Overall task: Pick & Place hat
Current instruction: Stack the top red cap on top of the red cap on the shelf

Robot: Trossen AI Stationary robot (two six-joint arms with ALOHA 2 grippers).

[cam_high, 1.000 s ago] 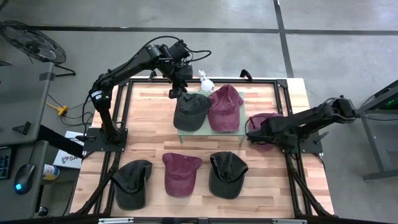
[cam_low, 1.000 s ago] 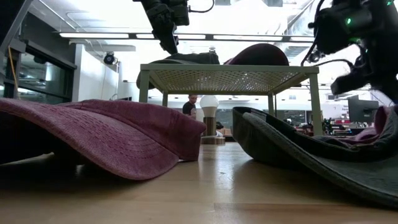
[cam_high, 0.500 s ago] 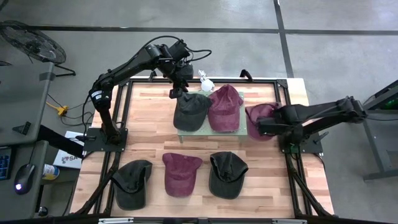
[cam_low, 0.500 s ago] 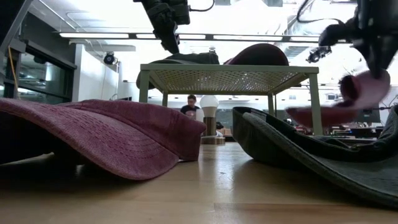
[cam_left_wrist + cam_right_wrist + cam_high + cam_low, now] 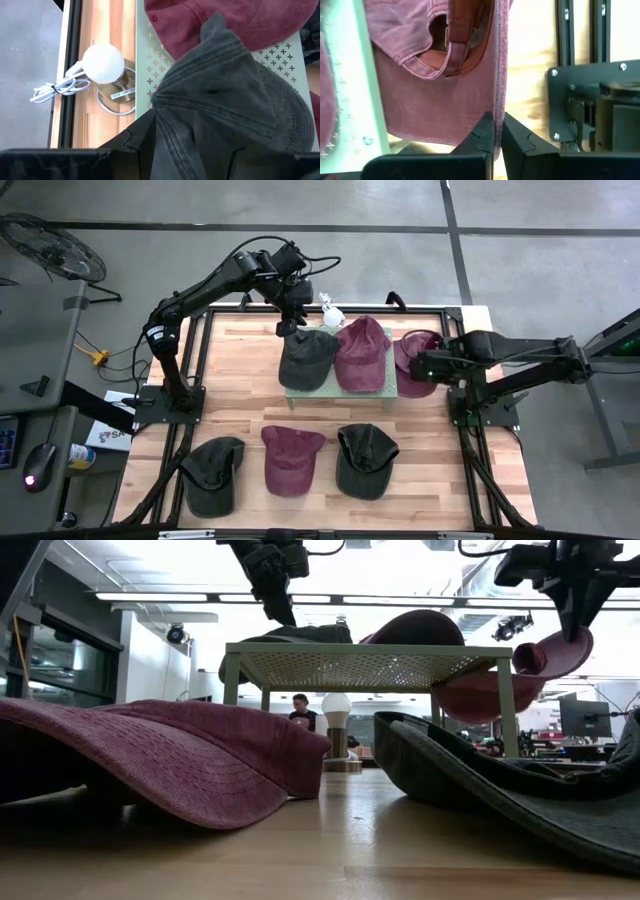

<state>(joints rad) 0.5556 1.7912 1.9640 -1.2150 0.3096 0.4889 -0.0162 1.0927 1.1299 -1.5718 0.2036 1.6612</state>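
A green perforated rack [image 5: 385, 393] stands mid-table. On it lie a dark grey cap [image 5: 305, 358] and a maroon cap [image 5: 360, 352]. My left gripper [image 5: 293, 328] hangs over the grey cap's far end [image 5: 210, 95]. It is open, with one finger on either side of the fabric; whether it touches, I cannot tell. My right gripper [image 5: 428, 365] is shut on a second maroon cap [image 5: 412, 358], beside the rack's right end. In the low view this cap [image 5: 545, 665] hangs in the air. My right gripper pinches an edge of the maroon cap [image 5: 499, 95] between its two fingers, beside the cap's rear opening and strap [image 5: 455, 47]. The fingers [image 5: 575, 620] come from above, pointing down. The cap is lifted clear and hangs slanting below them, its lower part [image 5: 465, 700] behind the rack's leg.
Three more caps lie along the near side of the table: dark grey [image 5: 215, 472], maroon [image 5: 290, 458] and dark grey [image 5: 365, 460]. A small white globe lamp [image 5: 332, 313] with a coiled cord stands behind the rack. Black frame rails [image 5: 460, 320] run along the table's edges.
My right gripper has lifted the maroon cap off the table at the right. It has carried the cap up and toward the far edge, to the rack's right end, where it now hangs clear. My left gripper has shifted slightly toward the table's right.
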